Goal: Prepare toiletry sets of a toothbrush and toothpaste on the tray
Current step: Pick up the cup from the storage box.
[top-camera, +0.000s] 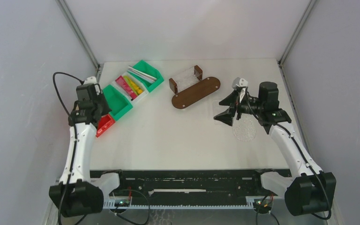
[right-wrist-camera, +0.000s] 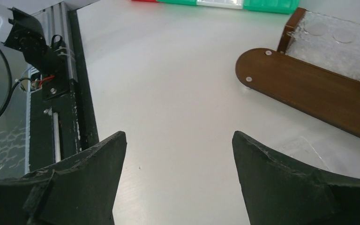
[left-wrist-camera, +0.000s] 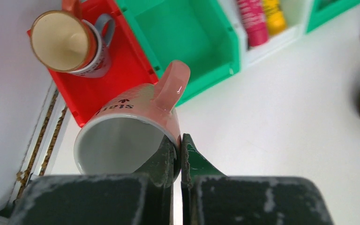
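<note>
The wooden tray point(top-camera: 206, 87) lies on the white bench point(top-camera: 168, 136) with nothing on its flat board. A clear holder point(top-camera: 187, 76) stands along its far side between two brown end plates.

Four bins sit in a slanting row left of the tray. Nearest the tray is a green bin point(top-camera: 155, 75) with a few long pale toothbrushes point(top-camera: 140, 74) in it; their number cannot be told. Next outward is a white bin point(left-wrist-camera: 274, 41) holding tubes. The left wrist view shows two, a pink-red tube point(left-wrist-camera: 252, 21) and a yellow tube point(left-wrist-camera: 273, 13), and the rest are cut off. Then comes a second green bin point(top-camera: 119, 104), with nothing in it. Farthest from the tray is a red bin point(top-camera: 104, 126), where an orange mug with its cream inside showing sits stacked in a mug with a grey handle point(left-wrist-camera: 65, 40).

Three mugs show in all. The other, a pink mug point(left-wrist-camera: 136, 110) with dark lettering, hangs tilted at the near corner of the red bin, well away from the tray. The left arm point(top-camera: 77, 145) has its jaws clamped on this mug's rim wall, one finger inside and one outside. The mug's handle points toward the empty green bin.

The right arm point(top-camera: 293, 145) hangs over the bench just right of the tray, its jaws spread wide apart and holding nothing.
</note>
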You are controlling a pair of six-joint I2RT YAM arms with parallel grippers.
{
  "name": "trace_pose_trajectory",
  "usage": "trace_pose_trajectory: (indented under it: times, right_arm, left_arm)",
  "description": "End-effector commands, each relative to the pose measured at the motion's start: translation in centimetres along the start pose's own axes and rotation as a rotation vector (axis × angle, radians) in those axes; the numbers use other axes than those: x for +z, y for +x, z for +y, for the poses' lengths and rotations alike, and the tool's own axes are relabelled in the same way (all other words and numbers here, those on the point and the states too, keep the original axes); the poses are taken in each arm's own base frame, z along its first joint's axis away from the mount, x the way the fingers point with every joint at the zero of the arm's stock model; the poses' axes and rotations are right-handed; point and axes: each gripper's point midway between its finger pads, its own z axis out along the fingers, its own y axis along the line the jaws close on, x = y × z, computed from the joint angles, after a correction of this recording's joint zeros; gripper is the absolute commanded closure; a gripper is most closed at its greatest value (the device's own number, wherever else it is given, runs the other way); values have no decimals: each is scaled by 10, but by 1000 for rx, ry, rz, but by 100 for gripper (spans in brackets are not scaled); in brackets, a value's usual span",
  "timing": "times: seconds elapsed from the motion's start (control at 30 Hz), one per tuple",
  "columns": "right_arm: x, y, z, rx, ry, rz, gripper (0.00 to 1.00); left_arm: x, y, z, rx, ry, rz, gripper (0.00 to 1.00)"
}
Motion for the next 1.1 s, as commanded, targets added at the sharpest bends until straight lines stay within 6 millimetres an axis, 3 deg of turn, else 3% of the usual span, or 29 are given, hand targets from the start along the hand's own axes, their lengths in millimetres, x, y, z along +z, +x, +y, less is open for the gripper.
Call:
trace_pose_trajectory:
  times: [0.0, 0.17, 0.33, 0.6, 0.83, 1.07]
  right_arm:
    - [3, -18, 20, -131, -91, -23, 9]
    - [7, -1, 43, -238, -231, -4, 8]
    - [4, 31, 83, -525, -437, -30, 2]
    - [8, 46, 73, -577, -421, 32, 4]
    - [14, 60, 56, -600, -368, 130, 13]
    - [26, 82, 48, -649, -351, 243, 17]
  left_arm:
    - [-39, -11, -41, 45, 194, -107, 100]
    - [-77, 9, -116, 122, 537, -120, 100]
    - [-113, 34, -188, 242, 828, -156, 100]
    - [-158, 94, -287, 452, 1136, -88, 100]
    - [-182, 130, -340, 595, 1247, -2, 100]
    - [-196, 151, -368, 664, 1302, 43, 100]
